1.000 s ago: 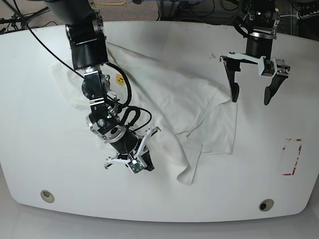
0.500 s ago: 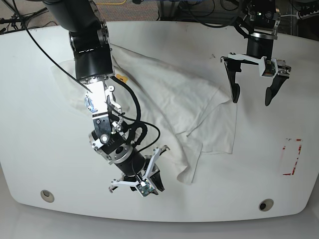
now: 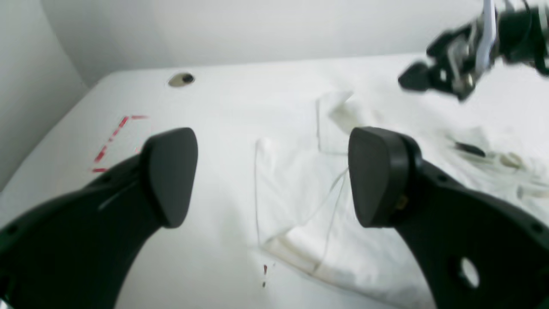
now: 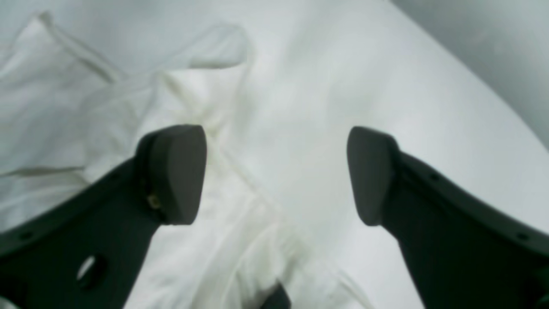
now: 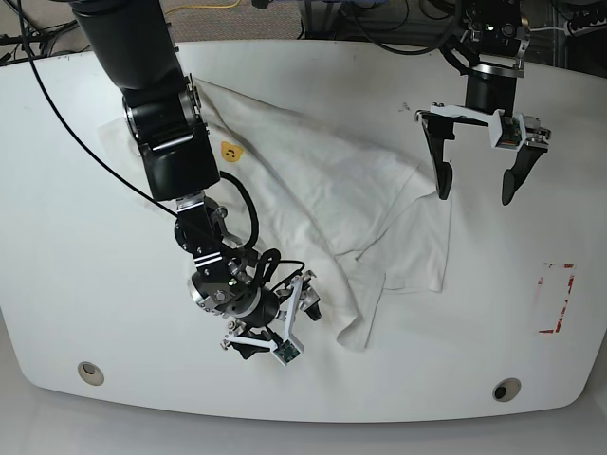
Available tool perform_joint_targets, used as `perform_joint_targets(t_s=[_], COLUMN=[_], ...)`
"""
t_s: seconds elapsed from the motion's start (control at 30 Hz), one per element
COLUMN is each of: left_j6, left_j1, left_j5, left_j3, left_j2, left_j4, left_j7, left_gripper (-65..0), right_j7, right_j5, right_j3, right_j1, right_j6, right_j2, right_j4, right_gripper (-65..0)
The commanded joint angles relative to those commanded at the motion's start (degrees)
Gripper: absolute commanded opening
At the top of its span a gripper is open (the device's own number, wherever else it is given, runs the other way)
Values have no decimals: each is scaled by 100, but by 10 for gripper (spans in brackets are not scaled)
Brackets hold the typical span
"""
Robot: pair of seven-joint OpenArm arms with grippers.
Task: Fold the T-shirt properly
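I read this as the very start of the fold. The T-shirt (image 5: 313, 190) lies crumpled across the middle of the white table (image 5: 76, 256), spread diagonally from the far corner on the base view's left down toward the near edge, with loose flaps and overlapping layers. The small yellow-orange bear face (image 5: 228, 151) shows near its upper end. I see no clean fold line anywhere, so flattening and every fold are left to do.

My right gripper (image 5: 277, 330) sits low at the near edge of the cloth, jaws apart and empty; its wrist view shows bunched fabric between and below the fingers, but I cannot tell whether they touch it. My left gripper (image 5: 474, 161) hangs above the far side, by the shirt's edge nearest it, jaws wide apart with nothing in them. From its wrist view I see a hemmed flap (image 3: 296, 189) lying under the gap.

Red tape marks (image 5: 555, 299) sit well apart from the shirt.
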Motion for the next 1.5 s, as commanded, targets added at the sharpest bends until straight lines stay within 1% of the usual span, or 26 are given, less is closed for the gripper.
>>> perform_joint_targets(t_s=[0.17, 0.3, 0.37, 0.43, 0.5, 0.63, 0.77, 0.83, 1.1, 1.17, 1.23, 1.37, 1.5], left_j6=[1, 4, -3, 9, 12, 20, 22, 16, 27, 28, 20, 18, 6], left_j1=[10, -40, -69, -110, -121, -112, -96, -87, -104, -101, -36, -21, 1], left_j5=[-32, -39, -38, -9, 5, 7, 7, -9, 20, 16, 11, 7, -2], left_j3=[-1, -11, -19, -66, -66, -67, -51, 7, 8, 3, 69, 93, 145], left_j2=[-22, -16, -17, -17, -18, -25, -22, 5, -3, -1, 16, 25, 42], left_j4=[20, -9, 0, 29, 31, 56, 74, 40, 64, 81, 53, 43, 9], left_j7=[1, -12, -17, -49, -58, -66, -77, -124, -130, -137, -135, -133, -122], left_gripper=[-137, -138, -138, -133, -132, -130, -130, -128, -127, -125, -126, -125, -126], right_j7=[33, -60, -135, -445, -557, -808, -1011, -1221, -1239, -1204, -1132, -891, -438], right_j5=[13, -38, -74, -96, -48, 87, 212, 250, 260, 249, 189, 170, 158], right_j3=[94, 369, 555, 1353, 1531, 1669, 1609, 1555, 1092, 926, 439, 279, 280], right_j1=[-444, -718, -834, -1409, -1560, -1806, -2020, -2396, -2648, -2656, -2722, -2693, -2634], right_j6=[-23, -29, -39, -66, -63, -52, -42, 11, 67, 88, 140, 207, 270], right_j2=[10, 16, 14, 35, 37, 25, 18, 13, -12, -17, -29, -32, -27], right_j4=[459, 1033, 1358, 2512, 2745, 3037, 3178, 3479, 3531, 3499, 3451, 3113, 2656], right_gripper=[-128, -119, -111, -95, -93, -95, -103, -103, -104, -103, -100, -100, -99])
